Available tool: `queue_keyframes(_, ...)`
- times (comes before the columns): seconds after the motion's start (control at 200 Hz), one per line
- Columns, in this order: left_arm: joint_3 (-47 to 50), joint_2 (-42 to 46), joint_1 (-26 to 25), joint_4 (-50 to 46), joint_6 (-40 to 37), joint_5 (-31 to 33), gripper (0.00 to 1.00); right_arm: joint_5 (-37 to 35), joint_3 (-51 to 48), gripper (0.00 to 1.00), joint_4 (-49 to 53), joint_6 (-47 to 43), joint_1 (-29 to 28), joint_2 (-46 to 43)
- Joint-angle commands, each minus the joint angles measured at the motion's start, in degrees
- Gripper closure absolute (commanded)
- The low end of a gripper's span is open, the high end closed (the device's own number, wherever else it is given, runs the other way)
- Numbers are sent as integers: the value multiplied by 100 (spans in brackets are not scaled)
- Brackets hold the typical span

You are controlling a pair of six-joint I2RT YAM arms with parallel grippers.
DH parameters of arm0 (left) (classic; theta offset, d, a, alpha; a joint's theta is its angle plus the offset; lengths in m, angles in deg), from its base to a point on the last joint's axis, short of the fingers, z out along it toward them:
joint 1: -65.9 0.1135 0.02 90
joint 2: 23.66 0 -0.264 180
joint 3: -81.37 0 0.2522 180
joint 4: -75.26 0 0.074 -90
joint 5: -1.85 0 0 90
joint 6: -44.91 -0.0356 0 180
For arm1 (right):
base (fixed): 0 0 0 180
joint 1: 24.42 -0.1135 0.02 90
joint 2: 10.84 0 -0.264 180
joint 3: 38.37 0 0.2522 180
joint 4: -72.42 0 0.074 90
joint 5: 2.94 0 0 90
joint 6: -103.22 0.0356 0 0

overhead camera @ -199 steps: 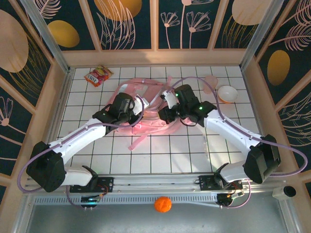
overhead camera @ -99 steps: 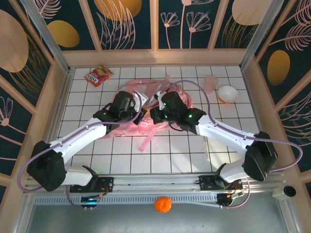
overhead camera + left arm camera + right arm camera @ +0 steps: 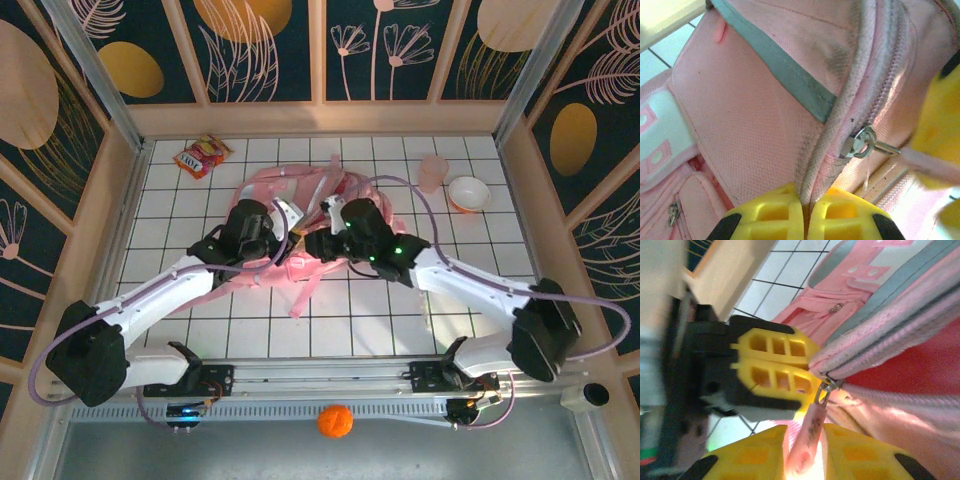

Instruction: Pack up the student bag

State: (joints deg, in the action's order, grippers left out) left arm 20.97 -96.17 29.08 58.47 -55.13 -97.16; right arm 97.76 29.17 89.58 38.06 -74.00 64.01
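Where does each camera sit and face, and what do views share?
Top external: above and behind, looking down on left arm, right arm and student bag.
Left wrist: faces the bag's zip slider; left hand pinches the seam.
Right wrist: faces the zip pull between right hand's fingers.
Shared: both wrist views show that slider.

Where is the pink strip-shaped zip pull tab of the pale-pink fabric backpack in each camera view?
Top external: too small to tell, somewhere on the pale-pink fabric backpack.
Left wrist: pink pull tab at the right edge, mid-height.
Right wrist: bottom centre, between two yellow fingers.
Shared landmark: the metal zip slider.
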Motion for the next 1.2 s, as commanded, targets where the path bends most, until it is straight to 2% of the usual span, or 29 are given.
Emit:
queue_keyframes(0.0, 89, 384, -22, 889, -668, -259, 100, 161, -312, 71, -101, 282, 277, -970)
queue_keyframes(0.16, 357, 504, -22, 894, -1464, -581, 100, 432, -758, 54, -87, 942, 1010, -1813)
queue_keyframes(0.225, 484, 560, -18, 848, -1858, -731, 100, 639, -766, 54, 152, 946, 1282, -1878)
queue_keyframes(0.3, 644, 589, 14, 805, -2292, -880, 100, 541, -697, 54, 637, 943, 1496, -1840)
queue_keyframes(0.405, 624, 490, 96, 429, -2732, -606, 100, 408, -870, 54, 969, 977, 1708, -1737)
queue_keyframes(0.515, 571, 469, 131, -161, -3301, -221, 97, 767, -1285, 54, 647, 1100, 1792, -1518)
queue_keyframes(0.636, 785, 581, 135, -112, -3826, -14, 97, 976, -1635, 58, 116, 1210, 1789, -1184)
queue_keyframes(0.741, 770, 528, 138, -271, -4005, 369, 96, 933, -1899, 65, -278, 1396, 1789, -999)
queue_keyframes(0.796, 687, 514, 137, -383, -3909, 575, 86, 765, -2071, 68, -494, 1514, 1670, -989)
queue_keyframes(0.886, 521, 583, 134, -451, -3427, 487, 52, 266, -2358, 70, -767, 1679, 1300, -972)
queue_keyframes(0.941, 405, 649, 135, -529, -3081, 245, 38, 161, -2539, 70, -1025, 1812, 1107, -950)
queue_keyframes(1.101, 191, 966, 138, -431, -1626, -602, 24, -111, -2785, 71, -1827, 2218, 520, -794)
queue_keyframes(1.196, 396, 1239, 141, 225, -663, -437, 16, -296, -2662, 71, -2041, 2351, 157, -515)
